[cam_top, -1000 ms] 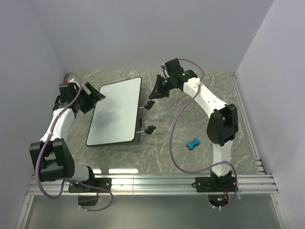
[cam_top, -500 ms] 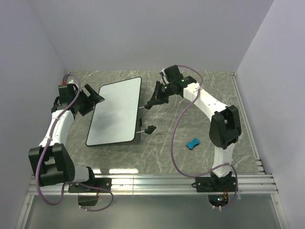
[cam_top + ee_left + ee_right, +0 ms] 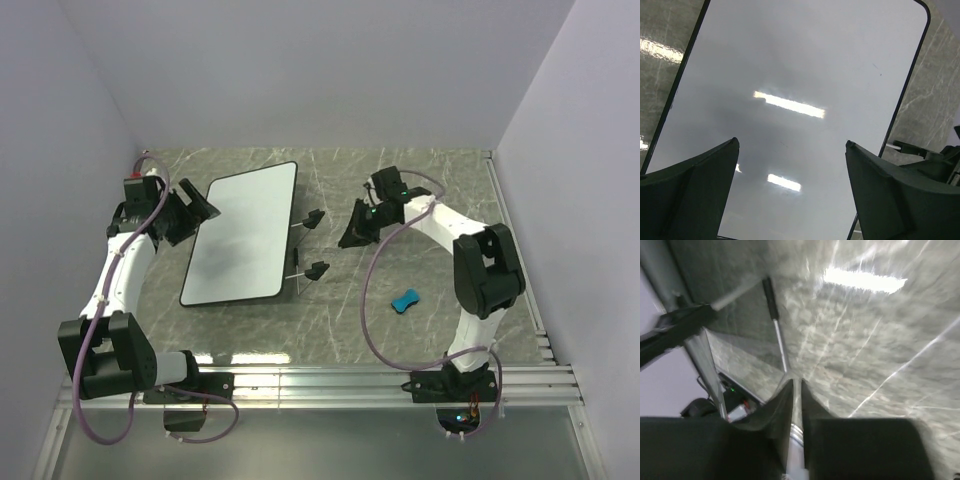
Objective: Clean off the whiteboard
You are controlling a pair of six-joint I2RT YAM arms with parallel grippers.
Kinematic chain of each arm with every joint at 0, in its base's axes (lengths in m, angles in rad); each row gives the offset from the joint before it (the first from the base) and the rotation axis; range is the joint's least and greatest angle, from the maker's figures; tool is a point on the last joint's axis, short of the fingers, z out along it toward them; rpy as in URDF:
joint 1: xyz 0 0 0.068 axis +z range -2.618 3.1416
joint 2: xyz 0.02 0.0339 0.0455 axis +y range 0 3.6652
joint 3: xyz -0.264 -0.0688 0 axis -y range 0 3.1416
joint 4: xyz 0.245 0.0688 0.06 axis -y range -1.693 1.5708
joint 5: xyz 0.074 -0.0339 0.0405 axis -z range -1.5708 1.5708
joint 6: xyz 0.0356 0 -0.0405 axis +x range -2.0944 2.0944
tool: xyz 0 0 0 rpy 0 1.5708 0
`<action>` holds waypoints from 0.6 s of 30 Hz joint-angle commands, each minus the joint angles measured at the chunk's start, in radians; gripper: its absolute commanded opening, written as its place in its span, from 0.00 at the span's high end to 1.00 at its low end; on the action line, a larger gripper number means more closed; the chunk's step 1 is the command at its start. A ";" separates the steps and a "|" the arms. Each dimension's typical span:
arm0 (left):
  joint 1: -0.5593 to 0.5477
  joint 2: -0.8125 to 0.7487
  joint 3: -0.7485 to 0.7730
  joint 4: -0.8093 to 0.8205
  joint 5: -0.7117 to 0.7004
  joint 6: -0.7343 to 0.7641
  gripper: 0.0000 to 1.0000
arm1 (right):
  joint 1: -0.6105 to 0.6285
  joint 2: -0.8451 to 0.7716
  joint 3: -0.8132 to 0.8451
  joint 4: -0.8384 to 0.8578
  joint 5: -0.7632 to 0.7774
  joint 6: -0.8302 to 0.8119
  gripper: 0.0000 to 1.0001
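Note:
The whiteboard (image 3: 245, 232) stands tilted on the left half of the marble table, and its surface looks blank apart from faint specks. In the left wrist view the whiteboard (image 3: 800, 65) fills the frame. My left gripper (image 3: 202, 205) hangs at the board's left edge; the left gripper (image 3: 791, 142) stands wide open over the board, with nothing between its fingers. My right gripper (image 3: 348, 238) is right of the board's stand legs (image 3: 315, 217), apart from them. The right gripper (image 3: 796, 381) has its jaws nearly together with only a slim slit and holds nothing. A small blue eraser (image 3: 405, 299) lies alone on the table's right part.
A second black stand foot (image 3: 316, 268) sticks out from the board's right edge. A thin stand wire (image 3: 780, 345) runs toward my right fingertips. Metal rails (image 3: 320, 380) line the near edge and the right side (image 3: 515, 240). Walls close in on three sides.
My right gripper has pulled back to the right from the upper stand foot, which stays in place. Its jaws have parted a hair. The left arm and the board have barely moved.

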 commanded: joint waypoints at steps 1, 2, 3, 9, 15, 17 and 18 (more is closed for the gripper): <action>-0.011 -0.013 0.048 0.006 -0.010 0.019 0.07 | -0.017 -0.103 0.052 0.053 -0.049 -0.043 0.78; -0.014 -0.010 0.048 0.017 -0.007 0.016 0.07 | -0.012 -0.114 0.061 0.055 -0.048 -0.040 0.67; -0.017 -0.005 0.052 0.022 -0.004 0.008 0.07 | -0.006 -0.137 0.072 0.056 -0.044 -0.037 0.36; -0.060 0.022 0.083 0.028 -0.009 0.003 0.07 | 0.023 -0.094 0.213 0.013 -0.013 -0.062 0.00; -0.079 0.032 0.091 0.016 -0.010 0.008 0.07 | 0.038 -0.013 0.339 -0.021 0.001 -0.062 0.00; -0.079 0.030 0.088 0.013 -0.010 0.011 0.07 | 0.049 0.027 0.379 -0.031 0.009 -0.062 0.00; -0.080 0.030 0.088 0.011 -0.009 0.011 0.07 | 0.055 0.041 0.405 -0.047 0.012 -0.065 0.00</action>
